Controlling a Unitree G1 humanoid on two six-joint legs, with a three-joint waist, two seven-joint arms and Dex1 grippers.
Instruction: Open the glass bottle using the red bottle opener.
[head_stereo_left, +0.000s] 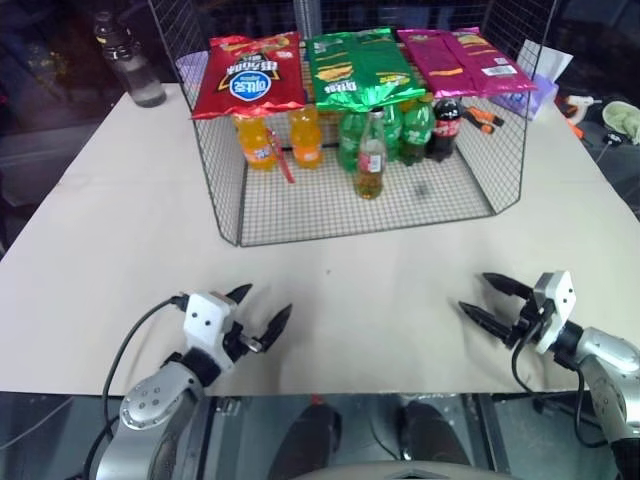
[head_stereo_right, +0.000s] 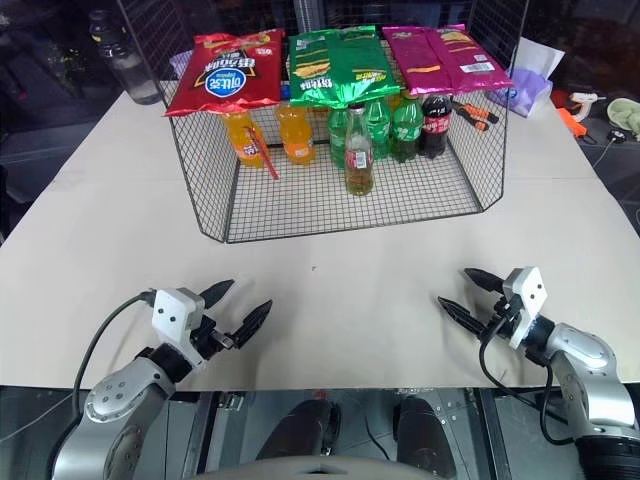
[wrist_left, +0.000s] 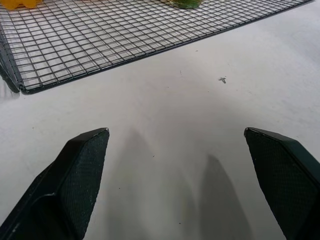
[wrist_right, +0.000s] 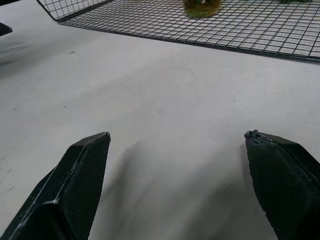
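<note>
Fingers of both my left gripper (head_stereo_left: 262, 311) and right gripper (head_stereo_left: 487, 298) spread wide, empty, above the bench (head_stereo_left: 380, 290). Glass bottle (head_stereo_left: 371, 155) and red bottle opener (head_stereo_left: 283, 160) stand well beyond them; reaching comes next.

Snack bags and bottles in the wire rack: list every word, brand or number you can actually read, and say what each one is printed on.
Red snack bag: blue round logo with white characters, too blurred to read.
Green snack bag: print unreadable.
Pink snack bags: print unreadable.
Glass bottle: red-and-white label, text too small.
Orange soda bottles, green soda bottles, dark soda bottle: labels illegible.
No text can be quoted with confidence.
</note>
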